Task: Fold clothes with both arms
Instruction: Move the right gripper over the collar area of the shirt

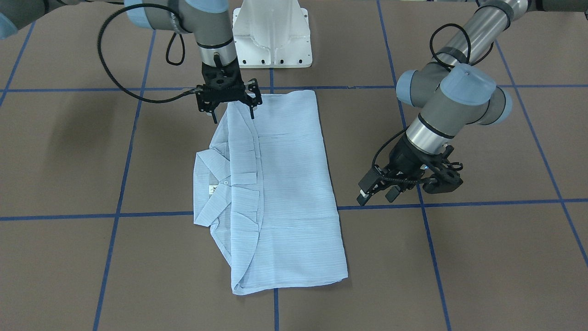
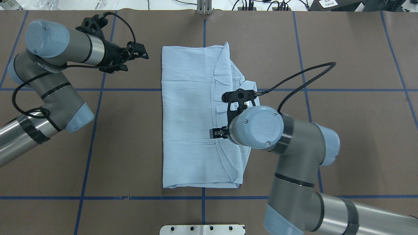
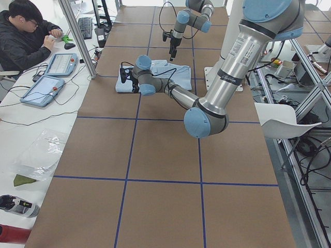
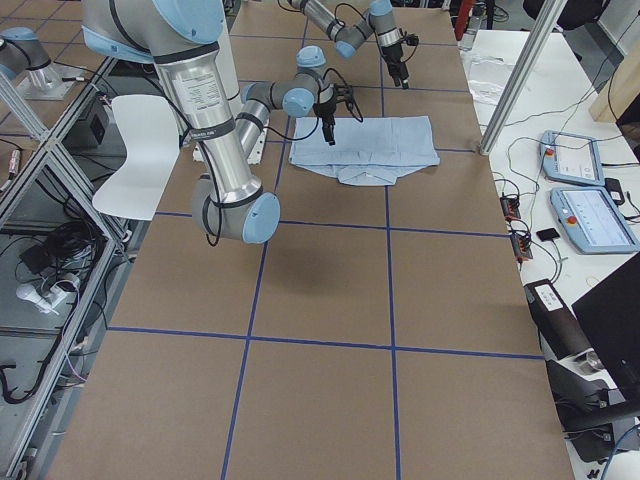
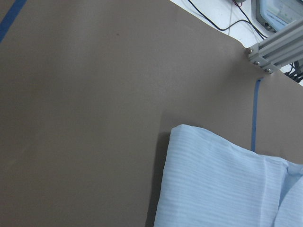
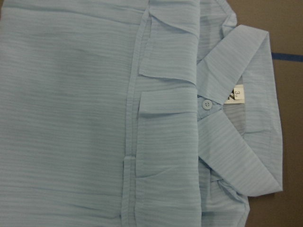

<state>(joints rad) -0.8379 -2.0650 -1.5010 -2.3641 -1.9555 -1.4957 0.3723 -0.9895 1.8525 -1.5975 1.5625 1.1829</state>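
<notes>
The pale light-blue shirt (image 1: 285, 184) lies folded into a long rectangle on the brown table, its collar (image 6: 246, 142) and white button (image 6: 205, 104) turned toward my right side. My right gripper (image 1: 233, 117) hangs open, fingers pointing down, well above the shirt's collar-side half; I see nothing between its fingers. My left gripper (image 1: 376, 197) is open and holds nothing, off the cloth beside the shirt's long plain edge and tilted toward it. The left wrist view shows a shirt corner (image 5: 213, 179) on the table.
The white pedestal base (image 1: 271, 37) stands behind the shirt. Blue tape lines (image 1: 119, 214) grid the table. An aluminium post (image 3: 77, 36) rises at the table's far edge. A person (image 3: 26, 36) sits at a side desk with tablets.
</notes>
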